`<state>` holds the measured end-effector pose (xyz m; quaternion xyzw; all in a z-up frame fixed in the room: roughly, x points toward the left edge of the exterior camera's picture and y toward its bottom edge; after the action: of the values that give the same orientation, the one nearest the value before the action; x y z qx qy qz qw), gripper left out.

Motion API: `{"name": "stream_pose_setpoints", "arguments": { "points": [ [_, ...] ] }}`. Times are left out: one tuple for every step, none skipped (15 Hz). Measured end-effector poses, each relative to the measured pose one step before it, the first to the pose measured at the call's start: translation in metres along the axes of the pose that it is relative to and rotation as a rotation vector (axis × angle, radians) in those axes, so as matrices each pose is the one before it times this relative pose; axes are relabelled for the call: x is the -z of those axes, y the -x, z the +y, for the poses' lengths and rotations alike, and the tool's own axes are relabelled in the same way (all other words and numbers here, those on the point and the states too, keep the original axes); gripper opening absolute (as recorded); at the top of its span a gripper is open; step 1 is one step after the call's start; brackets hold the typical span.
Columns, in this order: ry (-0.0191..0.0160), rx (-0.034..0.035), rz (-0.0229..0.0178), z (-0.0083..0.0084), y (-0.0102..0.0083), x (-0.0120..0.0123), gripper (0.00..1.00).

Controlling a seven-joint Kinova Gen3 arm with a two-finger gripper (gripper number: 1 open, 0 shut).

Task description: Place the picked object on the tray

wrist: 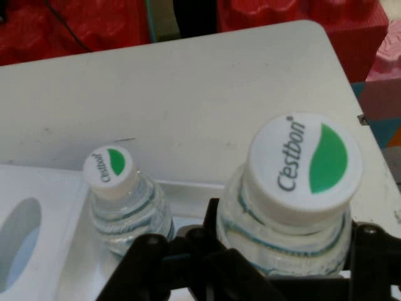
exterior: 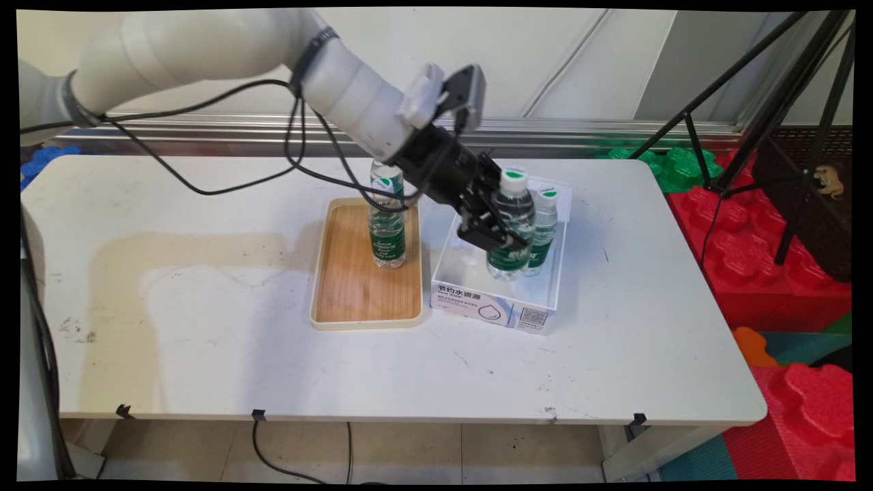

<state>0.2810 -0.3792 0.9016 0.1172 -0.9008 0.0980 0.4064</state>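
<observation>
My gripper (exterior: 508,235) is shut on a clear water bottle (exterior: 515,204) with a green label and a white cap, gripping its body below the neck. This bottle stands upright inside an open white box (exterior: 491,303) at the table's middle right. In the hand view its cap (wrist: 305,168) fills the space just above the black linkage of my gripper (wrist: 285,266). A second, matching bottle (exterior: 545,225) stands right behind it in the same box (wrist: 37,207), seen smaller at the left (wrist: 111,164). A third bottle (exterior: 387,232) stands on a wooden tray (exterior: 354,293) left of the box.
Black cables (exterior: 225,187) hang from the arm over the table's back left. Red foam blocks (exterior: 757,273) and green ones (exterior: 675,167) lie on the floor beyond the table's right edge, where black tripod legs (exterior: 811,136) stand.
</observation>
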Motion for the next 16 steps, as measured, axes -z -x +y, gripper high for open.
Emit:
{"name": "stream_pose_setpoints", "arguments": {
  "points": [
    [-0.00558,0.00309,0.00797,0.00156,0.00017,0.01108,0.0],
    [-0.00413,0.0032,0.00734,0.00126,0.0001,0.00954,0.0],
    [-0.00165,0.00119,0.00435,0.0009,-0.0001,0.00618,0.0],
    [-0.00346,0.00285,0.00624,0.00131,0.00041,0.00967,0.0],
    [-0.0034,0.0028,0.00547,0.0018,0.00087,0.01169,0.0],
    [-0.00278,0.00203,0.00475,0.0017,0.00106,0.0115,0.0],
    [-0.00243,0.00214,0.00295,0.00136,0.00126,0.01,0.0],
    [-0.00116,0.00249,0.00225,0.00171,0.00175,0.01167,0.0],
    [-0.00082,0.00266,0.00184,0.00143,0.00153,0.00988,0.0],
    [-0.00131,0.0038,0.00172,0.00182,0.0024,0.01296,0.0],
    [0.00022,0.00201,0.00053,0.0014,0.00178,0.00924,0.0],
    [-0.00024,0.00256,-0.00051,0.00161,0.00226,0.01044,0.0],
    [0.0,0.00214,-0.00137,0.00139,0.0021,0.00845,0.0],
    [-0.00013,0.00152,-0.00155,0.00082,0.00156,0.00538,0.0],
    [-0.00062,0.00262,-0.00399,0.00124,0.00283,0.00792,0.0],
    [-0.00243,0.00416,-0.00641,0.00124,0.00399,0.00921,0.0]
  ]
}}
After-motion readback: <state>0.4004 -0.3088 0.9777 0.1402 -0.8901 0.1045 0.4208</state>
